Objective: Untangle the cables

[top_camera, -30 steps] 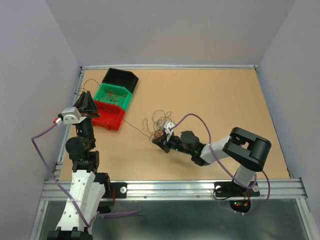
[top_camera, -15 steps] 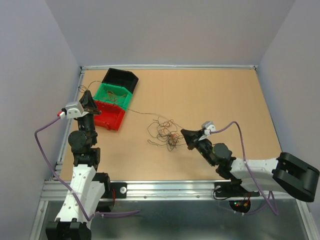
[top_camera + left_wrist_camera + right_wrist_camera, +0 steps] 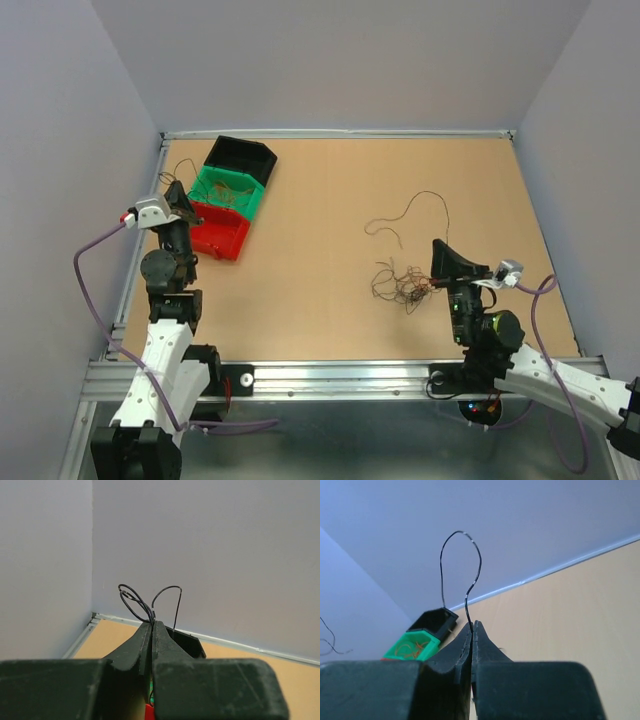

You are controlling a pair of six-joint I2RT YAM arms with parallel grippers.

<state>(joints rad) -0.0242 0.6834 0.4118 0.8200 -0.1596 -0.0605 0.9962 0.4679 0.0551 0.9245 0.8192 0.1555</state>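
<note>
"Well, we see our left gripper [image 3: 152,624] clamped shut on a looped black wire [image 3: 134,599], just beside the red bin [image 3: 218,232]."
"And our right gripper [image 3: 472,624] pinches a single black strand [image 3: 469,586] — the tangle [image 3: 400,285] of thin cables lies on the table [image 3: 320,280] just to its left, well apart from that bin"

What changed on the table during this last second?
The right gripper, pinching a strand, swung toward the table's right side and dragged the tangle of wires along. The left gripper closed on a black wire beside the bins, which stayed put.
</note>
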